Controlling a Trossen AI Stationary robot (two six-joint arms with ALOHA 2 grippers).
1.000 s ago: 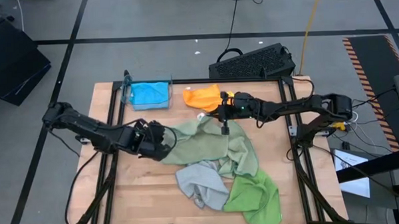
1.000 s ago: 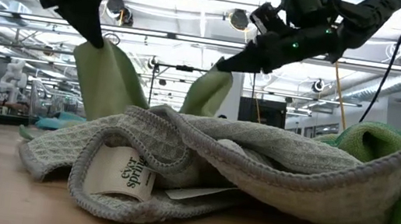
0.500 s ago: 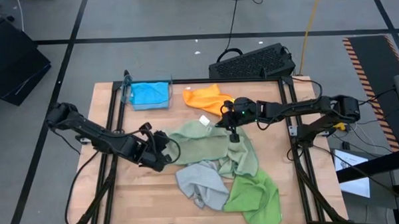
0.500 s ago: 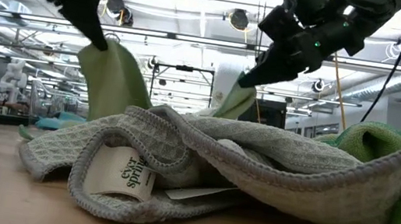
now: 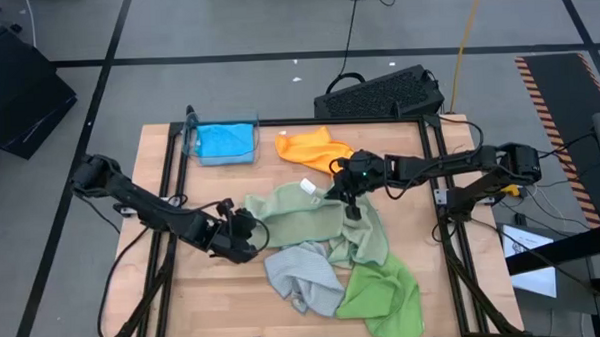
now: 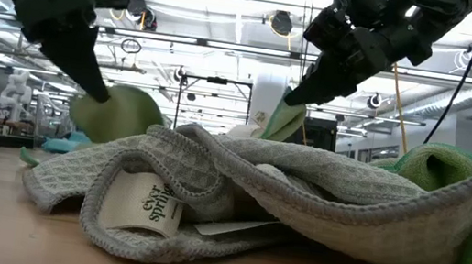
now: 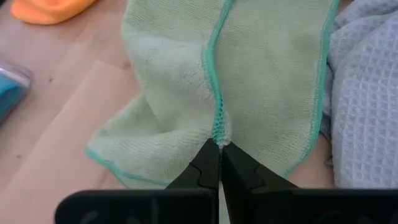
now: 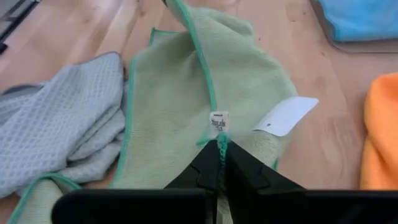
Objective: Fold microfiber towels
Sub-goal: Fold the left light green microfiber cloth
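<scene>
A pale sage green towel [image 5: 300, 217] lies spread between my two grippers at the table's middle, partly over another sage green towel [image 5: 367, 238]. My left gripper [image 5: 244, 232] is shut on its left end, low over the table. My right gripper [image 5: 349, 199] is shut on its right end, a little higher. A grey towel [image 5: 299, 274] and a bright green towel [image 5: 386, 291] lie crumpled near the front edge. An orange towel [image 5: 309, 148] lies at the back. My left gripper pinches the teal-stitched hem [image 7: 217, 133] of the sage green towel between its two fingers, where the cloth bunches up. It slants down from the table's left. The cloth beyond the fingers lies slack on the wood. My right gripper pinches the same towel's teal hem [image 8: 221, 142] just below a small sewn label [image 8: 217, 121]. It slants down from the table's right. The held point stands raised and the cloth falls away from it onto the table.
A blue towel lies in a clear tray [image 5: 222, 141] at the back left. A white paper tag [image 5: 308, 184] sits on the sage towel. A black case [image 5: 382, 94] lies beyond the far edge. Bare wood shows at the front left [image 5: 204, 292].
My left gripper has sunk toward the table and shifted toward the near edge, lowering the towel's left end from an upright flap to a low bunch. My right gripper has tipped downward and moved slightly toward the table's near edge; the towel's right end stands lower.
</scene>
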